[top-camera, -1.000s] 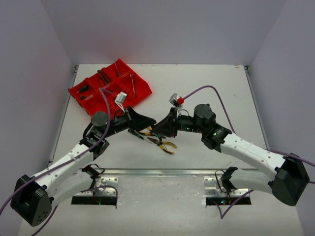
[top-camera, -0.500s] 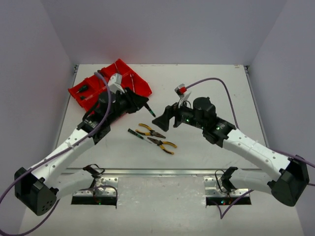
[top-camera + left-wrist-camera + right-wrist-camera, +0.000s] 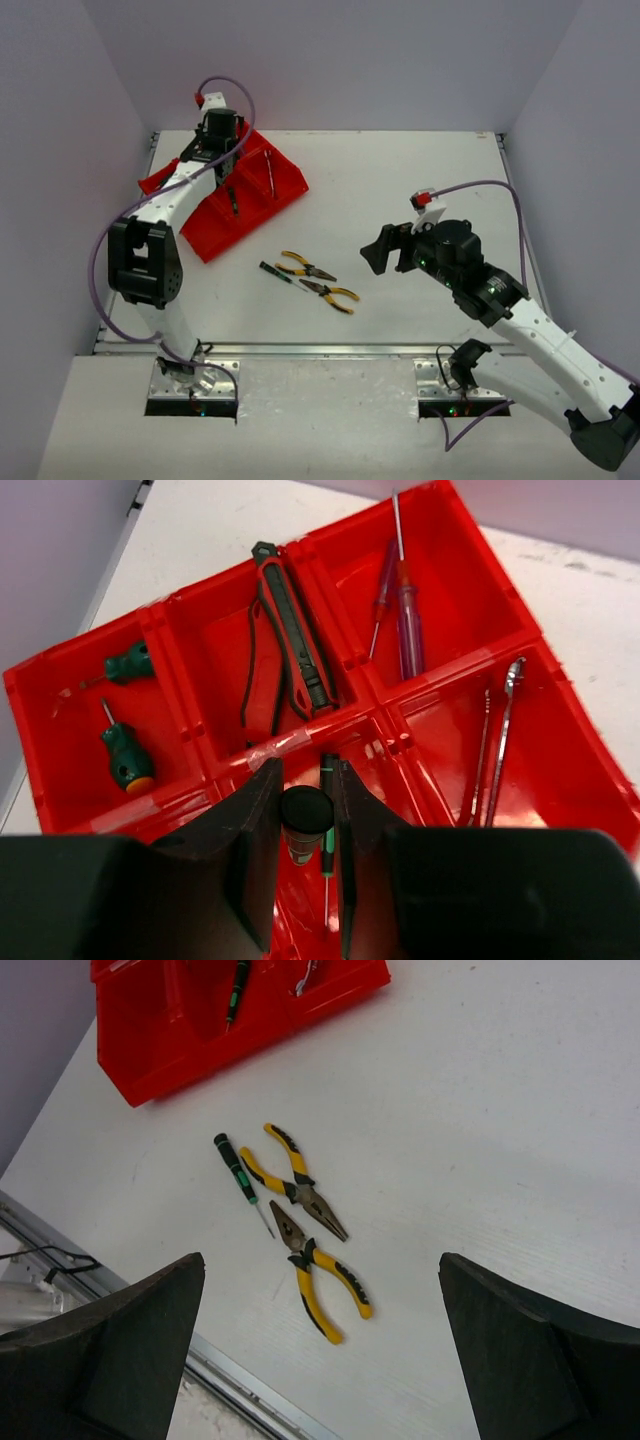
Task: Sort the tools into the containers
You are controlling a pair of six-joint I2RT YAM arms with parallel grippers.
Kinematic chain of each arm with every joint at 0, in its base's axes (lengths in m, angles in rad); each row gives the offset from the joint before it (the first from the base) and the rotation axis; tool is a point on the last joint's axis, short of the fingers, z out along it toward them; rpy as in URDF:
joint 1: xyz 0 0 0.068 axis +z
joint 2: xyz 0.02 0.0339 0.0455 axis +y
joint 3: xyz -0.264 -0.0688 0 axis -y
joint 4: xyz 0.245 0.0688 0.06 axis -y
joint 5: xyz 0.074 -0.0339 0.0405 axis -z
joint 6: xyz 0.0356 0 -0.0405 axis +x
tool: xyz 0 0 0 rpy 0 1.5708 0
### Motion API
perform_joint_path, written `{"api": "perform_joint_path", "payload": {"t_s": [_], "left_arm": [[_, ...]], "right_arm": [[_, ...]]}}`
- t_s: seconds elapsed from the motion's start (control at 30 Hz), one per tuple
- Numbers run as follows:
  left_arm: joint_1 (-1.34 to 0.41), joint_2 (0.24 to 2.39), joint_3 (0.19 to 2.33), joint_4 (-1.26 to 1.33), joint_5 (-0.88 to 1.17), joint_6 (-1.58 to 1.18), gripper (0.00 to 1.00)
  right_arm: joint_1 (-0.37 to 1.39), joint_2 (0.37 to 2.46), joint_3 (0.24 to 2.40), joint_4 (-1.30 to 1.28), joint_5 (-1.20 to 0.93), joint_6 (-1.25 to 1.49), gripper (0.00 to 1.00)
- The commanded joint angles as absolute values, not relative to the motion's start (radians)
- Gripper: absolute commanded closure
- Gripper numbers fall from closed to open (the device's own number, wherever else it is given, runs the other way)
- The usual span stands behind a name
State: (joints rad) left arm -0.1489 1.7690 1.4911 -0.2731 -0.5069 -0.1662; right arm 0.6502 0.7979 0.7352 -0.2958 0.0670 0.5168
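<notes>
Lying nearest on the white surface (image 3: 430, 180) were two pairs of yellow-handled pliers (image 3: 297, 1182), just beside each other, with a loose slim green-and-black screwdriver (image 3: 236, 1168) at their left. To their right the right tool (image 3: 372, 250) hung above the surface with its fingers spread wide and nothing between them.

Farther off, at the far left, the left tool (image 3: 305, 780) was poised over the bright red plastic divided tray (image 3: 215, 235), pinching a black-capped screwdriver with a green band (image 3: 305, 815) that pointed down into the compartment directly beneath. Other compartments held stubby green screwdrivers (image 3: 125, 760), red-and-black utility knives (image 3: 290, 640), translucent blue-purple screwdrivers (image 3: 405, 610) and a long silver tool (image 3: 497, 740).

The step in hand looked like dropping that screwdriver off. The next move probably called for the fingers to part only once the shaft sat inside the walls, clear of the dividers. The three tools on the surface remained to be sorted, and the right tool was nearest them.
</notes>
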Motion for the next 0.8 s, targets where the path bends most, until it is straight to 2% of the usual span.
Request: {"api": "perform_joint_path", "payload": {"t_s": [0.0,0.17,0.23,0.27,0.43,0.53,0.67,0.77], "left_arm": [[-0.112,1.861,1.591,-0.258,-0.464,-0.075,1.0],[-0.112,1.9,1.554,-0.26,-0.398,-0.137,1.0],[-0.112,1.911,1.548,-0.273,-0.392,-0.157,1.0],[-0.112,1.919,1.54,-0.287,-0.39,-0.179,0.97],[-0.112,1.876,1.506,-0.318,-0.354,-0.238,0.68],[-0.112,1.819,1.51,-0.357,-0.332,-0.276,0.48],[-0.112,1.738,1.566,-0.479,-0.323,-0.334,0.15],[-0.112,1.602,1.549,-0.51,-0.322,-0.357,0.04]], "right_arm": [[0.65,0.804,0.717,-0.305,0.044,0.499,0.01],[0.65,0.864,0.707,-0.283,0.007,0.496,0.01],[0.651,0.9,0.703,-0.252,-0.069,0.473,0.01],[0.652,0.944,0.705,-0.233,-0.111,0.46,0.01],[0.686,1.115,0.774,-0.222,-0.151,0.417,0.01],[0.733,1.218,0.847,-0.228,-0.113,0.392,0.01],[0.813,1.339,0.941,-0.224,-0.091,0.334,0.01],[0.872,1.451,1.029,-0.212,-0.081,0.249,0.03]]}}
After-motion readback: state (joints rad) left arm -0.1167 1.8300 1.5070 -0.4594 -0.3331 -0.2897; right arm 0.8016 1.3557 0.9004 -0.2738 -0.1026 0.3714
